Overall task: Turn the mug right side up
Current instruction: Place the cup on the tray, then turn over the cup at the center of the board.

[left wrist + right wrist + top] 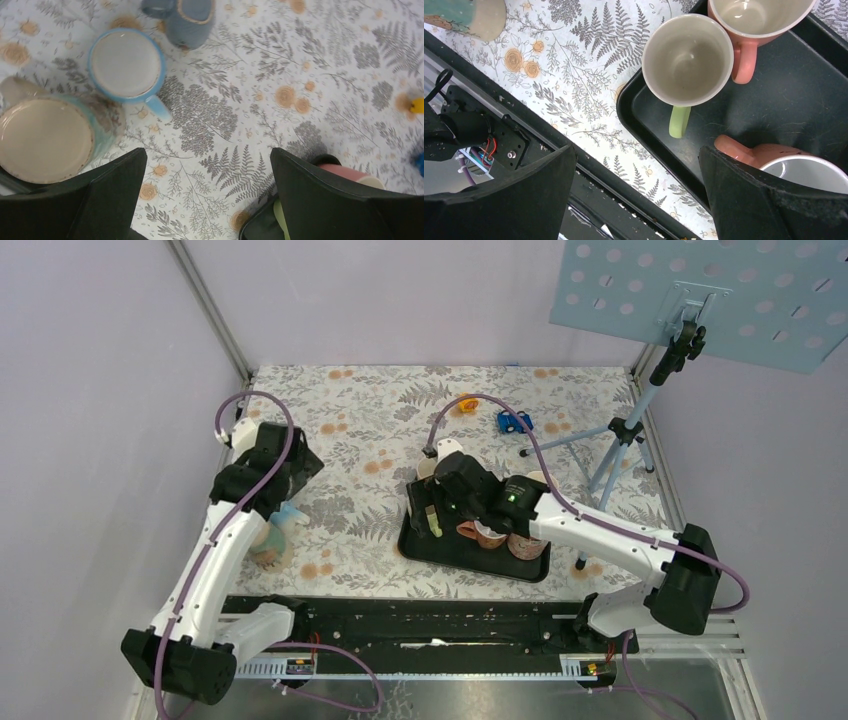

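The left end effector (210, 200) hangs released, fingers wide apart, over the bench (300, 60) left of the black tray (250, 227). Farther left of the tray, the blue mug (126, 65) and the teal mug (47, 137) stand side by side, flat bases up. The right end effector (636, 200), also released, hovers over the tray's left edge, near an upright green-handled mug (687, 59).

The table (380, 430) carries a fern-and-flower patterned cloth. A black tray (784, 110) lies near its front edge, right of centre. A small blue toy (514, 422) and an orange item (467, 403) lie near the far edge, apart. At the right edge, a tripod (625, 435) holds a pale blue perforated panel (720, 290).
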Robot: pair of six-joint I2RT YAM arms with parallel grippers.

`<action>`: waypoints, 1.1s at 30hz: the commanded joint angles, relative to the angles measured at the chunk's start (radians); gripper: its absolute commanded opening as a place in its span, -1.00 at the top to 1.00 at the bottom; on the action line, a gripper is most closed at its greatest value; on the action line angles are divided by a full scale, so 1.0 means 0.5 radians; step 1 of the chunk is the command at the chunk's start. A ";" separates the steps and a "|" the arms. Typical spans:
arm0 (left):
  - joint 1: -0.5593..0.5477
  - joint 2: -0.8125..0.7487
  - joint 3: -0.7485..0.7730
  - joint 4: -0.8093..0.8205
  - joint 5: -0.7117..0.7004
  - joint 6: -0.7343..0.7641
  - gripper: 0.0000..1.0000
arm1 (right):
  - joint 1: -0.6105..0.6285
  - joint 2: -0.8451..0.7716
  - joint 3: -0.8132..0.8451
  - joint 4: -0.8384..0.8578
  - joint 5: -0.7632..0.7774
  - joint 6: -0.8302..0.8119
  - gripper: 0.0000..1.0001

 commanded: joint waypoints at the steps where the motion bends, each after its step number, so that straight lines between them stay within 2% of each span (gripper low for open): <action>1: 0.014 0.030 -0.073 -0.141 -0.167 -0.347 -0.97 | -0.029 -0.095 -0.048 0.086 -0.067 -0.035 -0.99; 13: 0.032 0.443 -0.251 -0.109 -0.157 -0.808 -0.97 | -0.123 -0.276 -0.117 0.051 -0.016 -0.042 -0.99; 21: 0.173 0.637 -0.296 -0.006 -0.091 -0.809 -0.96 | -0.169 -0.348 -0.166 0.029 -0.015 -0.036 -0.99; 26: 0.281 0.706 -0.328 0.118 0.022 -0.737 -0.77 | -0.190 -0.362 -0.179 0.028 -0.017 -0.040 -0.99; 33: 0.357 0.805 -0.330 0.147 0.038 -0.774 -0.52 | -0.212 -0.361 -0.210 0.041 -0.032 -0.035 -0.99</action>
